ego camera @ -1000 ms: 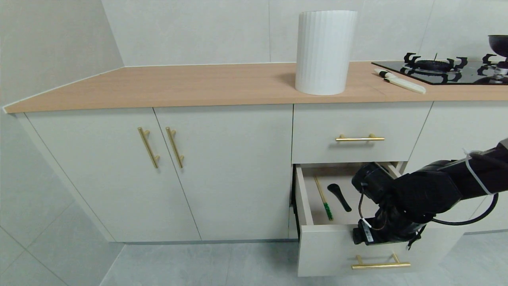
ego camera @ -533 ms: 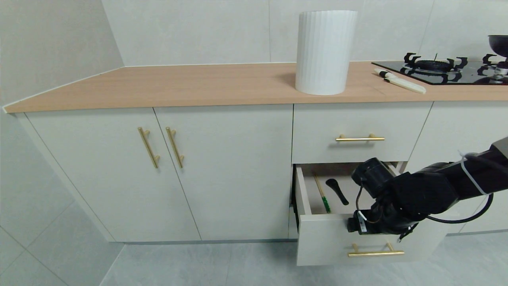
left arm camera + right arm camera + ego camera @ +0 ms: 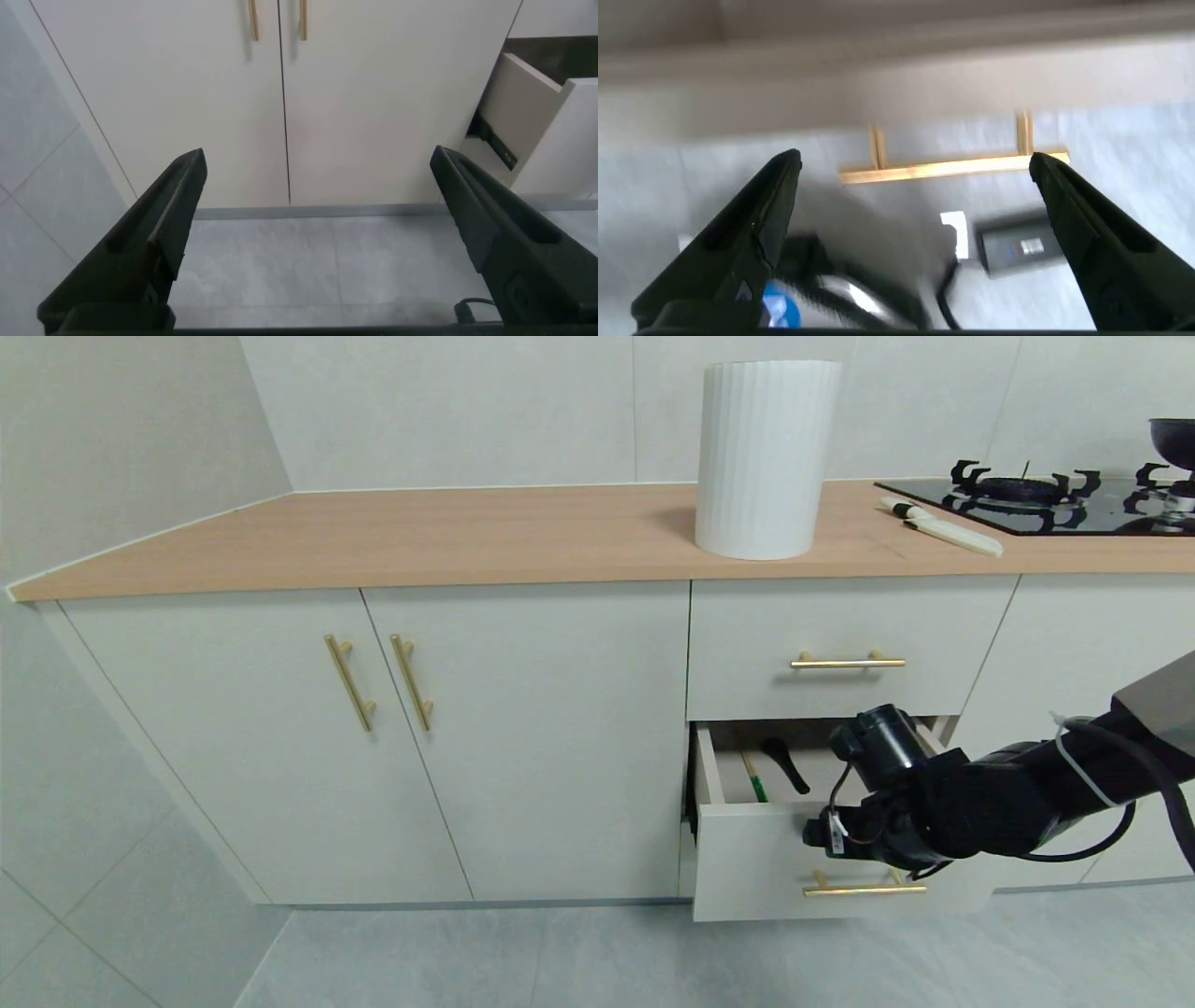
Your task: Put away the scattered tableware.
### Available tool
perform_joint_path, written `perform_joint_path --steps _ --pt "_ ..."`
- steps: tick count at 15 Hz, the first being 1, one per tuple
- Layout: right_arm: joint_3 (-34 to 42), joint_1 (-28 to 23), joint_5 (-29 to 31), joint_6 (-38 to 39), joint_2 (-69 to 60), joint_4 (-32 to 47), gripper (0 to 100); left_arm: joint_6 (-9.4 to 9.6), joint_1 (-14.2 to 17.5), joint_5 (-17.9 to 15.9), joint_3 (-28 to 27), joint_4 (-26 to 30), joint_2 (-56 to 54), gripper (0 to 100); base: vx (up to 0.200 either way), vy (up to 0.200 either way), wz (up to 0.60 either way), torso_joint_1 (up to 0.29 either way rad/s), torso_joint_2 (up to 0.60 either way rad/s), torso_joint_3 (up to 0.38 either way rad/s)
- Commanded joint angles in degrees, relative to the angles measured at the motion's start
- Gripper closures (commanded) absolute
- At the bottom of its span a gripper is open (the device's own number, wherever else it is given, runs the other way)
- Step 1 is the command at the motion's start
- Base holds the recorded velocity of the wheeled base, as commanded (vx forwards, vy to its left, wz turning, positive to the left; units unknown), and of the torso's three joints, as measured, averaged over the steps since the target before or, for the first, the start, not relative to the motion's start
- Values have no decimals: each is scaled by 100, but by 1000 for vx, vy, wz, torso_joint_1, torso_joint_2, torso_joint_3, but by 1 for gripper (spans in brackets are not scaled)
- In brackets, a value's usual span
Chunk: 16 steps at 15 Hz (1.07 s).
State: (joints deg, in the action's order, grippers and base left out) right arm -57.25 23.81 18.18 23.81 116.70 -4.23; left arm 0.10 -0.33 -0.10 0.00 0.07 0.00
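The lower drawer (image 3: 756,859) stands partly open under the counter. Inside it lie green-tipped chopsticks (image 3: 752,784) and a black spoon (image 3: 784,765). My right gripper (image 3: 826,831) is against the drawer's white front, just above its gold handle (image 3: 864,889). In the right wrist view that gripper (image 3: 915,196) is open, its fingers (image 3: 757,233) spread wide, with the handle (image 3: 952,168) beyond and nothing held. My left gripper (image 3: 322,215) is open and empty, low in front of the cabinet doors (image 3: 280,93).
A tall white ribbed cylinder (image 3: 761,457) stands on the wooden counter, with a cream-handled knife (image 3: 943,527) beside it and a gas hob (image 3: 1055,495) at the right. The upper drawer (image 3: 845,644) is shut. The double cabinet doors (image 3: 373,747) are shut. Grey floor lies below.
The lower drawer has slid well back into the cabinet, hiding more of the chopsticks and spoon. My right arm has moved in with the drawer front.
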Motion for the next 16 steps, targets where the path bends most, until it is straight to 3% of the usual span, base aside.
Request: perform_joint_path --steps 1,8,16 --pt "3 -104 37 -8 151 -263 0 -1 -2 1 0 -7 0 0 0 0 0 0 0 0" --pt "-67 -315 2 -254 257 -904 0 -1 -2 1 0 1 0 0 0 0 0 0 0 0" --pt "-59 -421 19 -456 749 -2214 0 -1 -2 1 0 -7 0 0 0 0 0 0 0 0"
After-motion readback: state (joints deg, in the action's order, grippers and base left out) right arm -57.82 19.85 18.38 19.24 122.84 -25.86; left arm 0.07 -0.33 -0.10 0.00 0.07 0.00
